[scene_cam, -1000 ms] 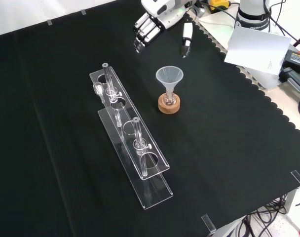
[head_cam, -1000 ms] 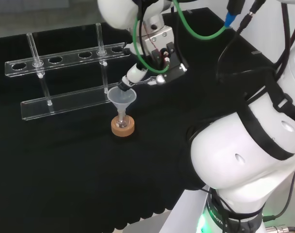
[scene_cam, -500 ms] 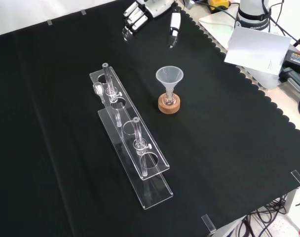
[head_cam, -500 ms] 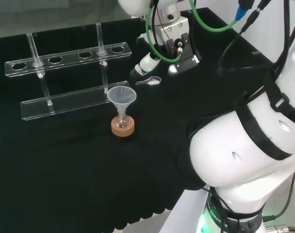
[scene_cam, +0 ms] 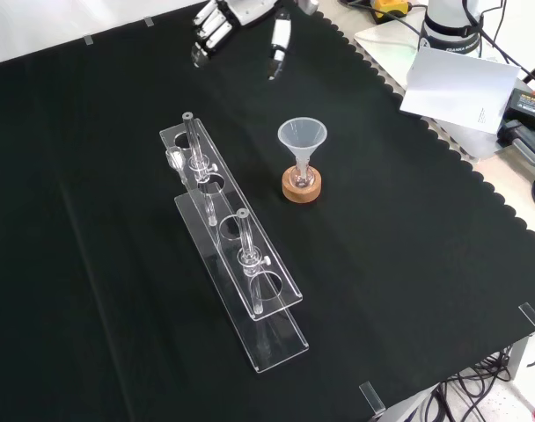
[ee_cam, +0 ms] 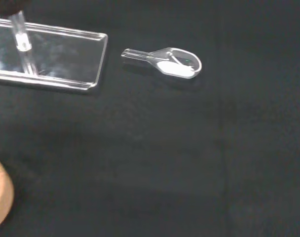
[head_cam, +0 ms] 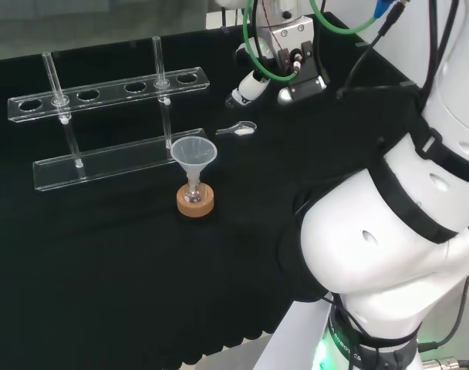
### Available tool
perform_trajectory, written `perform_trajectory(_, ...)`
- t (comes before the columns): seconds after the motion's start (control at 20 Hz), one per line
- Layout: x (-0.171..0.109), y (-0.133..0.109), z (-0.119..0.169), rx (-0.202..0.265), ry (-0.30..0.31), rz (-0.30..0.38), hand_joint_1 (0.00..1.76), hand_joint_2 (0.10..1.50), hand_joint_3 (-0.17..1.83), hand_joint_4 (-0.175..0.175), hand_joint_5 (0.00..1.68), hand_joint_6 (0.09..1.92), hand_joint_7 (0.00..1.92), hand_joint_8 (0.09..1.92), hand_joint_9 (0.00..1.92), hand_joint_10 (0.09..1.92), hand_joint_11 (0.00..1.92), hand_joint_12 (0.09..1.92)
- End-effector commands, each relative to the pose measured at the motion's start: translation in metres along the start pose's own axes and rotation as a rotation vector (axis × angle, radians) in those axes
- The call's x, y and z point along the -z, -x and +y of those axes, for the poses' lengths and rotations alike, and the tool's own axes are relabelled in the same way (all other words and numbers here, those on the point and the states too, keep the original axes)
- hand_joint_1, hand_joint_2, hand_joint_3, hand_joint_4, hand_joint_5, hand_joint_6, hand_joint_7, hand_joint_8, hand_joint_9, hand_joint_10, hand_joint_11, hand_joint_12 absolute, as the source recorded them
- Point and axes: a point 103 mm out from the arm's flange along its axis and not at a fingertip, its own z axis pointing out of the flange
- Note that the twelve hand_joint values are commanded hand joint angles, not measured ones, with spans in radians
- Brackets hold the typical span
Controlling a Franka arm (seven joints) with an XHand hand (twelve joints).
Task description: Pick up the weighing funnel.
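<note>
1. Arm [head_cam: 389, 231]: the white links take up the 3 to 5 o'clock side of the head view. It reaches over the cloth [head_cam: 103, 308] to carry the hand to the far side.
2. Clear rack [head_cam: 103, 91]: at 10 o'clock from the funnel in the head view, with two thin tubes upright in it. It plays no part in this task but stands close to the target.
3. Funnel [head_cam: 194, 154]: mouth up, stem in a small flask on a cork ring [head_cam: 195, 203]. Also not the target.
4. Hand [head_cam: 285, 58]: above the cloth, at 1 o'clock from the weighing funnel in the head view. In the front view the fingers [scene_cam: 210, 31] are only loosely bent and the thumb is spread wide. It's empty and touching nothing. My guess is it's still being lined up for the descent.
5. Weighing funnel [head_cam: 238, 129]: flat on the cloth at 1 o'clock from the funnel, just off the rack's base plate. The wrist view [ee_cam: 172, 61] shows the bowl facing up with a white patch inside, possibly powder, and the stem pointing at the rack end. It's not picked yet, and it probably needs to stay level in the pinch.
</note>
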Motion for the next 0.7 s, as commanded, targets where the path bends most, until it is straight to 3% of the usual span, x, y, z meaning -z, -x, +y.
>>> perform_trajectory(0.05,-0.007,0.029,0.041,-0.026,-0.007,-0.014,0.69,0.78,0.16,-0.043,0.39,0.09,0.22,0.66,0.48,0.63,0.27,1.37)
perform_trajectory(0.7,-0.046,0.024,0.107,0.021,-0.065,-0.050,0.75,0.77,0.18,-0.040,0.43,0.09,0.25,0.66,0.50,0.61,0.30,1.36)
